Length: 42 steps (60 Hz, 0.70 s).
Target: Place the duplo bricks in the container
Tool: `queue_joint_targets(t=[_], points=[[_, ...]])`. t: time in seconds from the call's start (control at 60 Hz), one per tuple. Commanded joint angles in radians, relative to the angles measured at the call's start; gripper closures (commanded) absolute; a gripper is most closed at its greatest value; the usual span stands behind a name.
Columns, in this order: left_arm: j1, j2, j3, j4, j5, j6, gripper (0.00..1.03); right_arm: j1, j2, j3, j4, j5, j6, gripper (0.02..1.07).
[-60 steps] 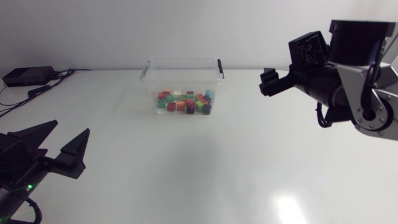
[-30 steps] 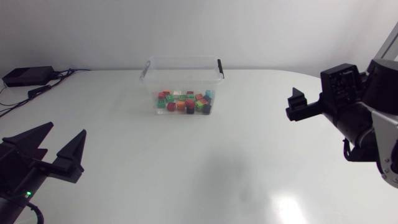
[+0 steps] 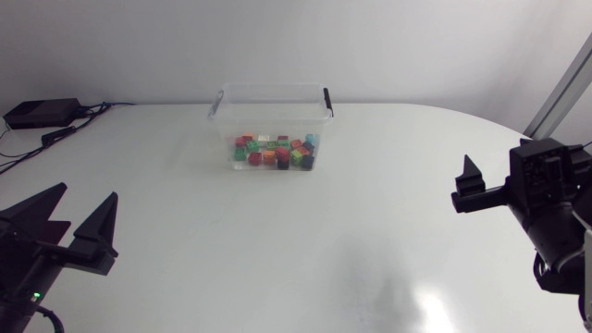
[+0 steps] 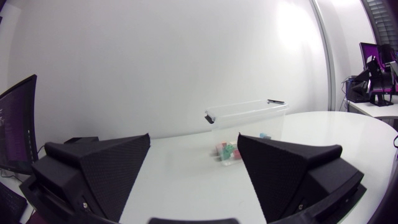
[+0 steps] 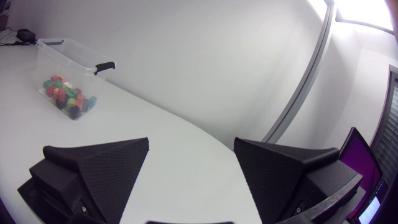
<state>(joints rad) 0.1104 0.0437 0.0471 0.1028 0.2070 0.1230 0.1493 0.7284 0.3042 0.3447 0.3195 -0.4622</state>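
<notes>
1. Logged right pincer (image 3: 474, 185) pulled back from beside container (image 3: 273, 90) to tabletop (image 3: 277, 250) right edge; spread, empty.
2. Logged left pincer (image 3: 85, 199) at near-left corner, likewise spread, empty.
3. Found bricks (image 3: 273, 153) inside container, mid far edge; none loose. Judged task complete.

Left pincer (image 4: 194, 140) open over the white counter (image 4: 186, 171), facing the container (image 4: 247, 118).

Its two black wedge-shaped fingers (image 4: 99, 168) stand wide apart with nothing between them, their textured inner faces turned toward each other. Well ahead of the pincer, seen through the gap between the fingers, the clear plastic container stands upright on the counter, with a black clip (image 4: 275, 100) at its rim. Duplo bricks (image 4: 227, 150) in green, red and pale blue lie on its floor.
</notes>
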Motion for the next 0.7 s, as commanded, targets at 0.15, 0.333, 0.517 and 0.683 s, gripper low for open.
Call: queue_joint_targets(t=[0.15, 0.333, 0.517, 0.683], points=[[0.008, -0.054, -0.033, -0.018, -0.018, -0.037, 0.06, -0.047, -0.089, -0.100, 0.030, 0.009, -0.033, 0.06], [0.006, -0.056, -0.035, -0.020, -0.029, -0.046, 0.06, -0.083, -0.196, -0.152, 0.028, 0.007, -0.049, 0.06], [0.006, -0.056, -0.035, -0.020, -0.043, -0.046, 0.06, -0.094, -0.299, -0.214, 0.016, 0.003, -0.049, 0.06], [0.006, -0.057, -0.036, -0.020, -0.064, -0.056, 0.06, -0.096, -0.360, -0.241, -0.015, 0.004, -0.044, 0.06]])
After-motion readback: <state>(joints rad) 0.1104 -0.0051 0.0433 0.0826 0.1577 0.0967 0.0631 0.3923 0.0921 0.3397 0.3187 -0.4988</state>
